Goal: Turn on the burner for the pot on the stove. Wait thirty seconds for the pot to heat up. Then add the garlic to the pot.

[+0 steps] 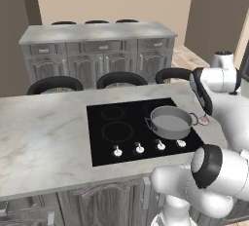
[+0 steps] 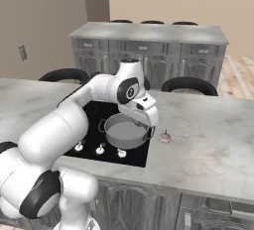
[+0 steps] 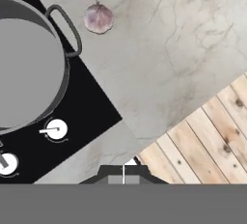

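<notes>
While my gripper [image 3: 123, 170] hangs above the counter's near edge with its jaws pressed together and nothing between them, I see the pot [image 1: 169, 122] sitting on the right front ring of the stove [image 1: 114, 132]. In the hand view, the pot [image 3: 26, 63] takes up the upper left, one loop handle pointing toward the garlic [image 3: 99, 18], which lies on the bare marble counter [image 3: 169, 49] just beside that handle but apart from it. From the left base view the garlic [image 1: 204, 119] rests just off the stove's right edge, close to the pot's right handle. The right base view puts the garlic [image 2: 165, 137] on the counter to the right of the pot [image 2: 125, 131], with the arm's wrist hanging over the pot's far right side. Four white knobs [image 1: 148, 147] run along the stove's front edge; two of them [image 3: 56, 130] lie near the pot in the hand view. Wooden floor [image 3: 202, 146] shows beyond the counter's edge.
</notes>
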You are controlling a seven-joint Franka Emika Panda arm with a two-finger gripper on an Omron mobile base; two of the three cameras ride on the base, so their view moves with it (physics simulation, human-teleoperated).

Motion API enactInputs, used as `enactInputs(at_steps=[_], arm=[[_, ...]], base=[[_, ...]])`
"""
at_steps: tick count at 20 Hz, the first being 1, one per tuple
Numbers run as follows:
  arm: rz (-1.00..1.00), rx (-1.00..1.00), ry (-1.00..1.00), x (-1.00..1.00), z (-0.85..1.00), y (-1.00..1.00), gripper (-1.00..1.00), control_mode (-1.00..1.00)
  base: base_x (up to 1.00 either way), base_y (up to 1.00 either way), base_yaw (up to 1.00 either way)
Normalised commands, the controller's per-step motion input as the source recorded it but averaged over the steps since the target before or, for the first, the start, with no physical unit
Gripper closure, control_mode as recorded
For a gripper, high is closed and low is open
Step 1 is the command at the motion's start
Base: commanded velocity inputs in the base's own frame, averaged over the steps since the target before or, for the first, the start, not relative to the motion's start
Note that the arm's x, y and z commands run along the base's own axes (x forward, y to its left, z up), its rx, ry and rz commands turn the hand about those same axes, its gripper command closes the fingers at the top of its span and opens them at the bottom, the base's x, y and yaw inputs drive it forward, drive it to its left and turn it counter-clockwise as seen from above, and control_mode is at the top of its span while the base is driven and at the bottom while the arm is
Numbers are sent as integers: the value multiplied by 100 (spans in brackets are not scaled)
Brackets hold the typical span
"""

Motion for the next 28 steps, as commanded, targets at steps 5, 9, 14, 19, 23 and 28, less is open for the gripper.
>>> enactInputs(at_steps=[5,9,14,19,23,28], arm=[[0,-1,12,28,14,2,100,-100],[0,0,11,20,3,0,100,-100],[0,0,10,14,1,0,100,-100],[0,0,9,12,2,0,100,-100],[0,0,9,9,1,0,100,-100],[0,0,8,6,1,0,100,-100]], base=[[0,0,0],[0,0,0],[0,0,0],[0,0,0],[0,0,0],[0,0,0]])
